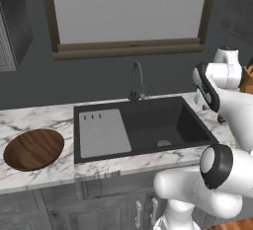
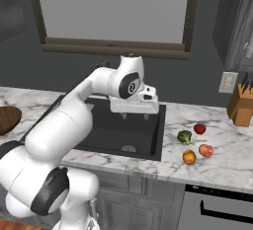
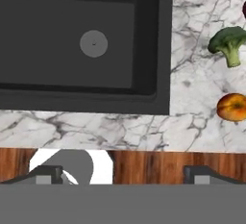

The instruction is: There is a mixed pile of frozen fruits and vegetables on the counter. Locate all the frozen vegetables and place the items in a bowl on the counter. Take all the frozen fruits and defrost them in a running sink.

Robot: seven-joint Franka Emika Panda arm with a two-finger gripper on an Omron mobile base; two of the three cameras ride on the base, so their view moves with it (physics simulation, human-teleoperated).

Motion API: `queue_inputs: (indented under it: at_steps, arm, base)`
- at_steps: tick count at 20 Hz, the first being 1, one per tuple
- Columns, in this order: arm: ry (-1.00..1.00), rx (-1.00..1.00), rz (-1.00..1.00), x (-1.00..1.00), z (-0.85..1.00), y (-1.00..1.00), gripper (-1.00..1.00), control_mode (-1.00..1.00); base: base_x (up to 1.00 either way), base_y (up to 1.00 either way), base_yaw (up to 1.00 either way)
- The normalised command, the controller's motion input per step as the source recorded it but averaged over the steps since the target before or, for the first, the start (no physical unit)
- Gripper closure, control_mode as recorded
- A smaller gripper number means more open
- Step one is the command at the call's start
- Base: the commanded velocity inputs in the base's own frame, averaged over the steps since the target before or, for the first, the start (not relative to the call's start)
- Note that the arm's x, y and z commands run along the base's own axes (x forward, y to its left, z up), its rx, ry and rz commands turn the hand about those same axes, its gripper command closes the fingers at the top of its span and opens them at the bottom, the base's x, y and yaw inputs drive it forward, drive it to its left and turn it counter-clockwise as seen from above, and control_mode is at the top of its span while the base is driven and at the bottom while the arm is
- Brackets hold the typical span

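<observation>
My gripper [image 2: 134, 116] hangs with its jaws spread wide and nothing between them, above the right part of the black sink [image 2: 133, 125], whose bare basin and round drain [image 3: 93, 43] lie below me. Past the sink's right rim the counter [image 2: 217, 165] carries the pile: the broccoli [image 2: 185, 136] nearest that rim, the red round item [image 2: 199, 128] behind it, the orange fruit [image 2: 189, 157] close to the front edge and the pinkish fruit [image 2: 206, 150] just beside it, with open marble between them. The wooden bowl [image 1: 33, 149] sits well apart on the counter left of the sink, close to the front edge.
</observation>
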Motion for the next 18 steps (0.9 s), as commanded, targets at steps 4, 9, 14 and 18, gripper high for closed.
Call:
queue_inputs:
  at_steps: [4,9,14,18]
  arm:
    - [0.07,0.00,0.00,0.27,-0.26,-0.54,-1.00,-1.00]
    - [0.07,0.00,0.00,0.37,-0.25,-0.45,-1.00,-1.00]
    - [0.08,0.01,0.00,0.32,-0.32,-0.44,-1.00,-1.00]
    - [0.08,0.03,0.00,0.32,-0.36,-0.44,-1.00,-1.00]
  base:
    - [0.00,0.00,0.00]
    - [0.00,0.00,0.00]
    - [0.00,0.00,0.00]
    - [0.00,0.00,0.00]
